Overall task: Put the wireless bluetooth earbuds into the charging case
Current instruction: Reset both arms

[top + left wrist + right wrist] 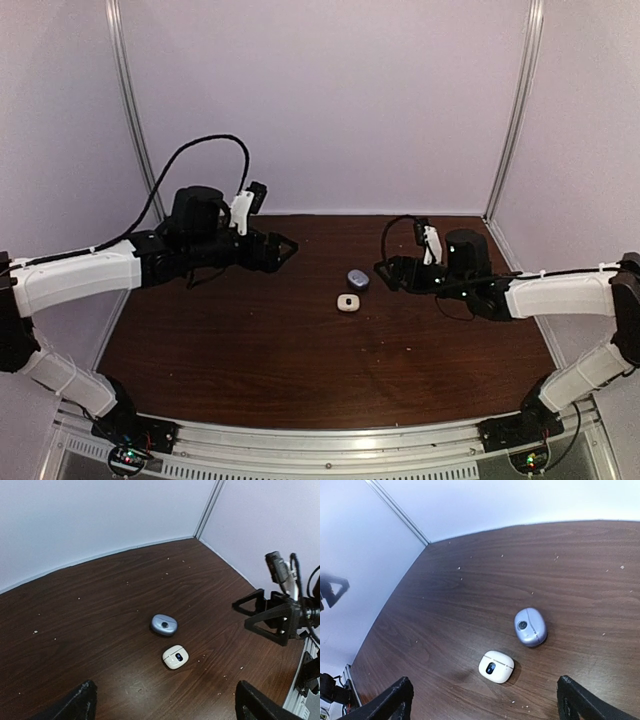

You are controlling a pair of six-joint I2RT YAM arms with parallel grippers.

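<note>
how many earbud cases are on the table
2. The bluish case sits near the middle of the table. The white case lies just in front of it, not touching. Both look shut, and no other case shows.

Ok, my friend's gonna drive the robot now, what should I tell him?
Left gripper: open, empty, hovering left of the cases.
Right gripper: open, empty, hovering just right of them.
Bluish case and white case: close together between the grippers, both shut.
Earbuds: none in view; can't tell if they're inside.
Left to do: open the cases and check.
</note>
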